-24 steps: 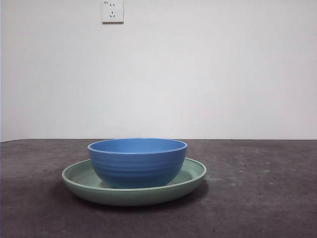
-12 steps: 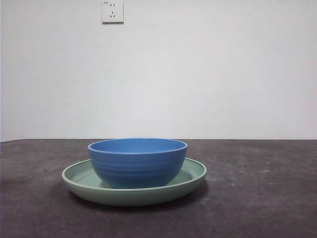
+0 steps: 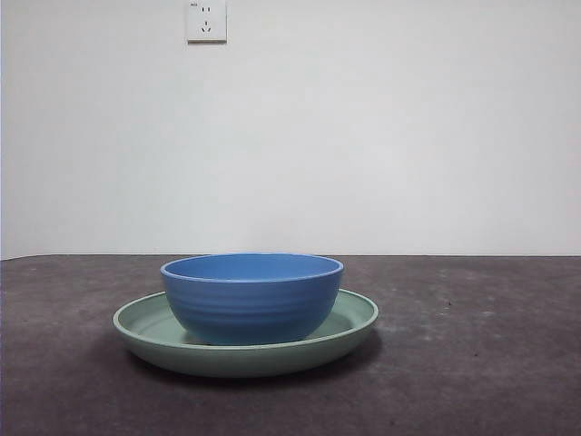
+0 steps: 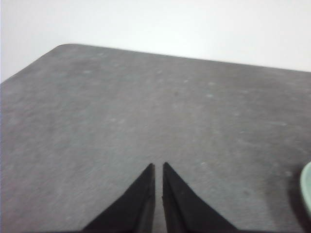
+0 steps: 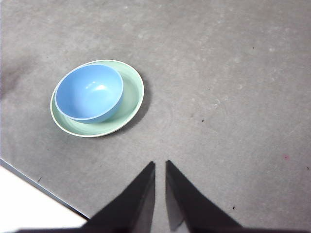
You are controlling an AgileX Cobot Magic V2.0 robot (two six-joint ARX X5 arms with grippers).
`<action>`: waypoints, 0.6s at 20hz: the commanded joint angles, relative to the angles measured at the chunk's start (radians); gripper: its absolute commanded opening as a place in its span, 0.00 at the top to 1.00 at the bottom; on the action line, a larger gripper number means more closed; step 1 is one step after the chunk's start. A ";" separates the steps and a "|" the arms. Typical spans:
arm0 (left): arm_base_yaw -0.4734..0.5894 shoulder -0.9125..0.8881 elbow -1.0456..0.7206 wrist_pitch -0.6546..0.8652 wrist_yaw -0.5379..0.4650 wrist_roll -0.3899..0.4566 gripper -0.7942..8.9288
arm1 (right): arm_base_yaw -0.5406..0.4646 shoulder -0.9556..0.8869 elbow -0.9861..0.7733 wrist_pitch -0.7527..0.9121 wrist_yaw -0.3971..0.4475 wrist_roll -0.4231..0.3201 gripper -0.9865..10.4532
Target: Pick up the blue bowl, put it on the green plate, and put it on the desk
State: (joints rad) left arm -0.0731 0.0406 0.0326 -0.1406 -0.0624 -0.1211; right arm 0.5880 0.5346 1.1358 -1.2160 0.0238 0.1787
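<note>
Evidently we kept both arms clear, since the blue bowl point(image 3: 251, 297) sat inside the green plate point(image 3: 359, 320) on the desk point(image 3: 472, 363), with our left gripper point(image 4: 158, 166) and right gripper point(image 5: 160, 164) clenched on nothing, well apart from it.

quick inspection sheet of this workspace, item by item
surface: dark grey-brown mottled matte desk, flat, with small specks.
job's things: deep matte blue ribbed bowl sits upright inside the wide, shallow pale mint-green plate, which lies flat on the desk.
clutter: nothing seen.
grippers: left gripper hangs over bare desk, jaws nearly together and empty, only the plate's edge in its view; right gripper hangs above the desk, apart from the plate, jaws nearly together and empty.
cables: nothing seen.
surroundings: plain white wall with a white wall socket.
</note>
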 commanded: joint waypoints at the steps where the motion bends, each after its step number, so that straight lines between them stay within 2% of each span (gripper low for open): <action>1: 0.002 -0.035 -0.021 -0.045 -0.028 0.014 0.89 | 0.007 0.004 0.007 0.011 0.003 -0.008 0.89; 4: 0.002 -0.038 -0.021 -0.045 -0.029 0.066 0.89 | 0.007 0.004 0.007 0.011 0.003 -0.008 0.89; 12: 0.001 -0.037 -0.021 -0.046 -0.028 0.064 0.89 | 0.007 0.004 0.007 0.011 0.003 -0.008 0.89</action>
State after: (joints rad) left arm -0.0723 0.0036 0.0322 -0.1787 -0.0845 -0.0681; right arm 0.5880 0.5346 1.1358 -1.2156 0.0238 0.1787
